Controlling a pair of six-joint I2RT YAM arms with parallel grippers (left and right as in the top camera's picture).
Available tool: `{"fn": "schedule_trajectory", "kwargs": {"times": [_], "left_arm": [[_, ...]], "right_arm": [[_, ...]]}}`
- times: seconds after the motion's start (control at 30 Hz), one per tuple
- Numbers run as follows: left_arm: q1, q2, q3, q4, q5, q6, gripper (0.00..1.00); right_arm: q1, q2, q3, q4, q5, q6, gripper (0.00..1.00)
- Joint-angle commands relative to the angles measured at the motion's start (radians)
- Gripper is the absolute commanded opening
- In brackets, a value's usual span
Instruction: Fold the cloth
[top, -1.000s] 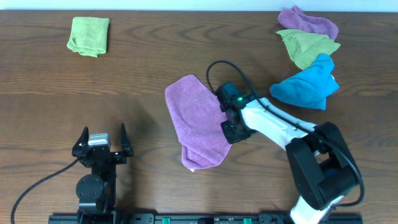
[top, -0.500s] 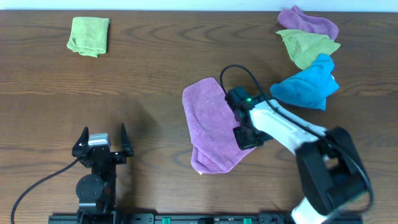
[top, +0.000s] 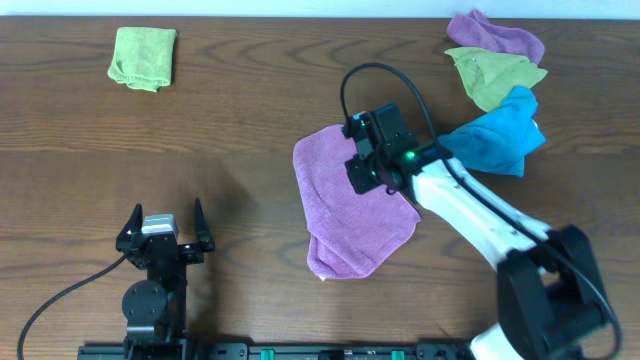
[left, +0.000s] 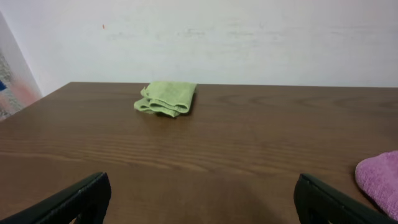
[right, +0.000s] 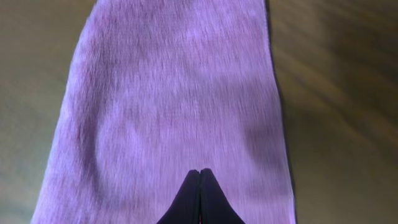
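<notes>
Mauve cloth (top: 345, 215) flat on counter (top: 240, 120); right gripper (right: 199, 180) jaws pressed together over it, left gripper (top: 165, 226) jaws wide, empty

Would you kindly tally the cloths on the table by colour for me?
Lime-green cloths: 2
Mauve cloth: 1
Violet-purple cloth: 1
Blue cloth: 1
Total: 5
</notes>
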Motion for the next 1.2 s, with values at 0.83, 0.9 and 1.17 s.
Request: {"fn": "schedule_trajectory", "kwargs": {"times": [0.83,0.9,1.17], "left_arm": [[0.004,-0.006,-0.018,-0.046,-0.043,0.010,0.95],[0.004,-0.006,-0.018,-0.046,-0.043,0.010,0.96],[0.004,-0.006,-0.018,-0.046,-0.043,0.010,0.95]], "right_arm": [[0.010,0.302,0.061,0.381,-0.001,-0.069,0.01],[0.010,0.316,0.061,0.392,0.000,-0.069,0.01],[-0.006,0.364,0.071,0.410,0.180,-0.068,0.01]]}}
